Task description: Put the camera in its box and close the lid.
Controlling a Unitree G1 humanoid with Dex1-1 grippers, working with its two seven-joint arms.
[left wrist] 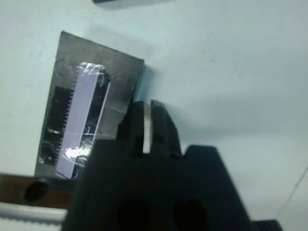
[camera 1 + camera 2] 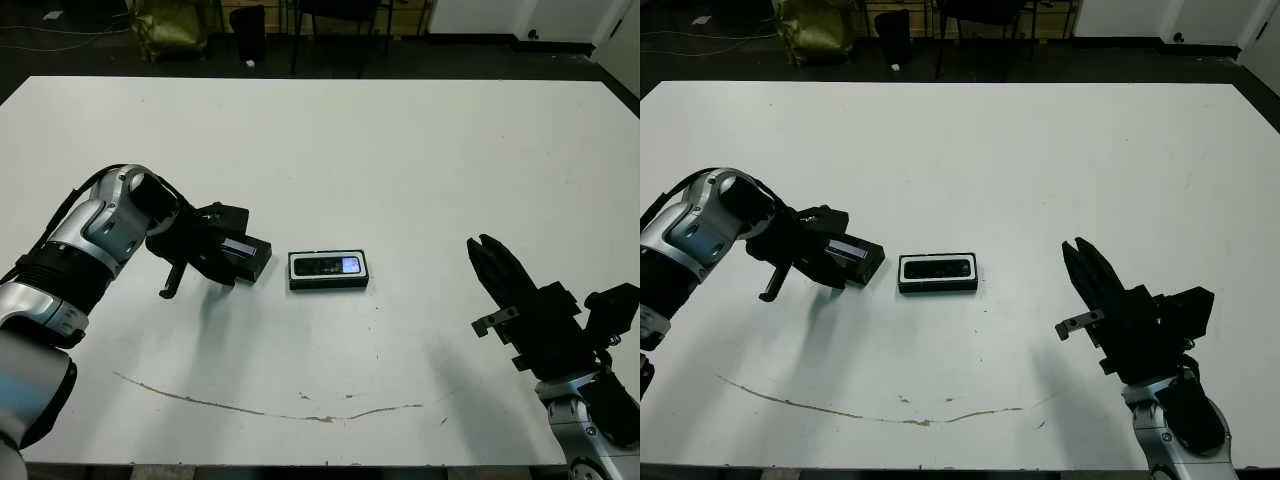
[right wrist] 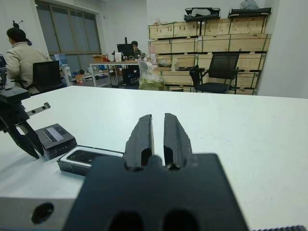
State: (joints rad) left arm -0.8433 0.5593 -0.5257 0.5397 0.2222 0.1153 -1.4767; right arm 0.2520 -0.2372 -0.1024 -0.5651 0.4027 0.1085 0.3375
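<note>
**Camera in the box, lid at the left**

Near the middle of the white table (image 2: 420,160), a small shallow black rectangular box with a white lining (image 2: 329,271) lies flat with its long side running left to right. Inside it lies the slim black camera bar (image 2: 327,266), face up, a small bluish reflection toward the right end. The box is open at the top.

Just to the left of the box, with a narrow strip of bare table between them, is the flat black rectangular lid with a silvery-purple reflective strip (image 2: 243,254). The left gripper (image 2: 215,262) is at this lid: the head views show the black gripper body over the lid's left part, with the lid's right end sticking out toward the box. In the left wrist view the two black fingers (image 1: 162,126) stand pressed close together at one long edge of the lid (image 1: 91,108), a thin pale sliver showing between them; they are shut beside that edge, holding nothing. The lid rests on the table.

At the near right, well apart from the box, the right gripper (image 2: 490,257) hovers above the table with its black fingers (image 3: 142,137) brought nearly together, holding nothing, tips pointing toward the far left.

Beyond the table's far edge, a person (image 3: 21,57) sits at a desk with their back turned.
</note>
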